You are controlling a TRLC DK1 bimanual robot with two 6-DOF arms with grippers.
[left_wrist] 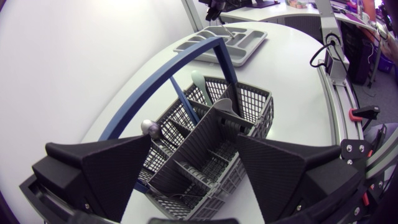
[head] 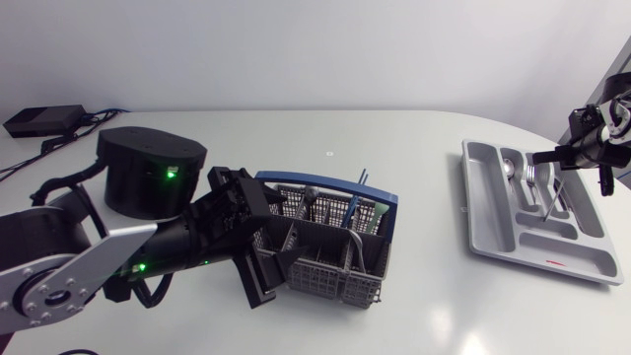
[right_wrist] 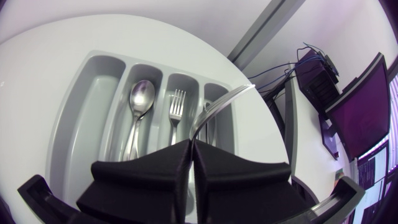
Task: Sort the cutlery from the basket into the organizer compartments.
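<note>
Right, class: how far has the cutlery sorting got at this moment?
Done: a spoon and a fork lie in separate organizer compartments. In hand: the right tool is shut on another utensil above it. To do: several pieces stand in the basket, with the open left tool at it.

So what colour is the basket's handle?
Blue. The handle shows best in the left wrist view.

Grey lattice mesh on basket (head: 325, 258), deep blue on its handle (head: 296, 178). Plain pale grey on organizer (head: 483, 212). Shiny silver on spoon (right_wrist: 140, 99) and fork (right_wrist: 217, 107). Matte black on left gripper (left_wrist: 199, 168) and right gripper (right_wrist: 191, 163). White on table (head: 444, 316).
</note>
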